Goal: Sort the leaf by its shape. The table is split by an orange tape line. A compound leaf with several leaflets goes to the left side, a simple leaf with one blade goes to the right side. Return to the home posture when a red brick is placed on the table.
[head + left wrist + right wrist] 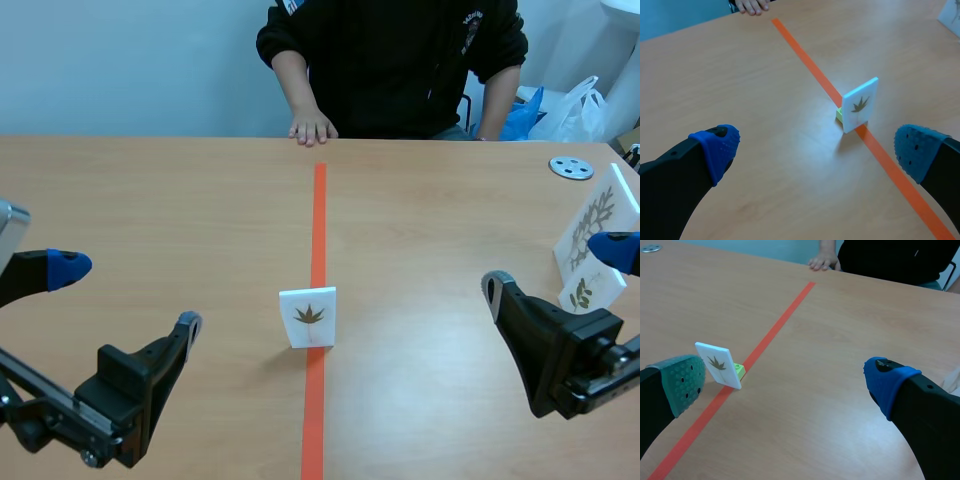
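A small white card with a brown, pointed-lobed leaf [309, 317] stands upright on the orange tape line [319, 210], propped on a little green brick [739, 371]. My left gripper [125, 297] hovers open at the near left, with the card [860, 105] ahead of it and nearer its right finger. My right gripper [555, 270] is open at the near right; the card [717, 365] stands just ahead of its left pad [682, 382]. Neither gripper touches the card.
Two more leaf cards stand at the right edge, a large one [595, 225] and a small one [585, 292], close behind my right gripper. A metal disc [571, 167] lies at the far right. A person's hand [312, 130] rests on the far edge.
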{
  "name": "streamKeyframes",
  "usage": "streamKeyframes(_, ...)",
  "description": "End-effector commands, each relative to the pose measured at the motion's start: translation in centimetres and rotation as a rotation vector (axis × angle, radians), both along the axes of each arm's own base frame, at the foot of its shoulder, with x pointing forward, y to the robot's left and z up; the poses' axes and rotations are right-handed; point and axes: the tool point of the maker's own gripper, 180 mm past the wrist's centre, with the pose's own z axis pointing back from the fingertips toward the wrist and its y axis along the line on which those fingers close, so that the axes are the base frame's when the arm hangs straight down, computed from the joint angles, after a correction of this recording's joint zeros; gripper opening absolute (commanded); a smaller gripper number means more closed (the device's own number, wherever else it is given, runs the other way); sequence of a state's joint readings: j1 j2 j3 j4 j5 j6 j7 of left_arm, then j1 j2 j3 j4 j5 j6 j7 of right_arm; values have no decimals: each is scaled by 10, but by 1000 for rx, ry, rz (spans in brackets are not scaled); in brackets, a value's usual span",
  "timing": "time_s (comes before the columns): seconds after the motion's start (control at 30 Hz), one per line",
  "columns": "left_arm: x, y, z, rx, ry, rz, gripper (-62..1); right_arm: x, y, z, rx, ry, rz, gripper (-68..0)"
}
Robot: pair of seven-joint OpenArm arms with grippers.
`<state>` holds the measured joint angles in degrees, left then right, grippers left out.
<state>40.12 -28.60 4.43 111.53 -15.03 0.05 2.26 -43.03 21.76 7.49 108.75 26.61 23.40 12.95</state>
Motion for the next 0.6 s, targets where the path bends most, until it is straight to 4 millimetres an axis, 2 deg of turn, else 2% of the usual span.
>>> streamKeyframes(0.0, 9, 3, 5, -5, -38, 10, 14, 3, 0, 9, 5, -30, 4, 4)
streamKeyframes(0.2, 26, 19, -9, 10, -44, 49, 14, 2, 0, 8, 4, -29, 5, 4)
streamKeyframes(0.37, 25, 16, -9, -19, -46, 61, 14, 1, 1, 8, -15, -37, 12, 4)
streamKeyframes(0.47, 33, 11, -9, -23, -55, 22, 14, 1, 1, 8, -16, -38, 13, 4)
streamKeyframes(0.57, 38, 10, -18, -19, -42, -8, 14, 2, 1, 9, -15, -41, 13, 4)
